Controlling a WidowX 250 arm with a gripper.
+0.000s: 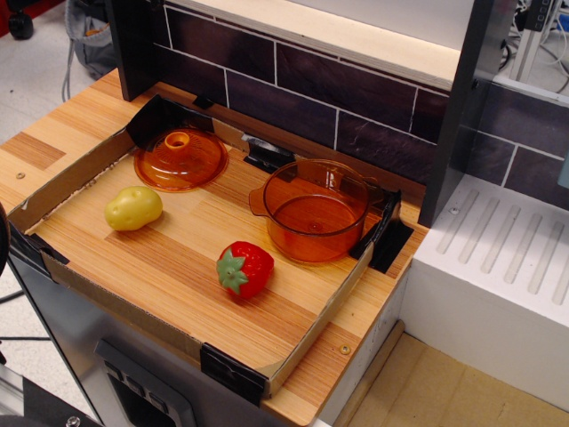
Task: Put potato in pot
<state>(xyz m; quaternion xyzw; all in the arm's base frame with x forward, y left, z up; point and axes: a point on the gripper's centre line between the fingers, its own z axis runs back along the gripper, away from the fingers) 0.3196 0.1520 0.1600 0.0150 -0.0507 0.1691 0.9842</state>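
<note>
The potato (133, 207) is a smooth pale yellow-green oval lying on the wooden board at the left. The pot (316, 210) is a round transparent amber-orange pot with small side handles, standing upright and empty at the back right of the board, well apart from the potato. No gripper or arm shows in this view.
A domed orange lid (180, 158) with a knob sits at the back left. A red strawberry (244, 269) with green leaves lies near the front middle. A low cardboard rim (67, 178) edges the board. A dark tiled wall (338, 89) stands behind; a white drainer (507, 258) lies right.
</note>
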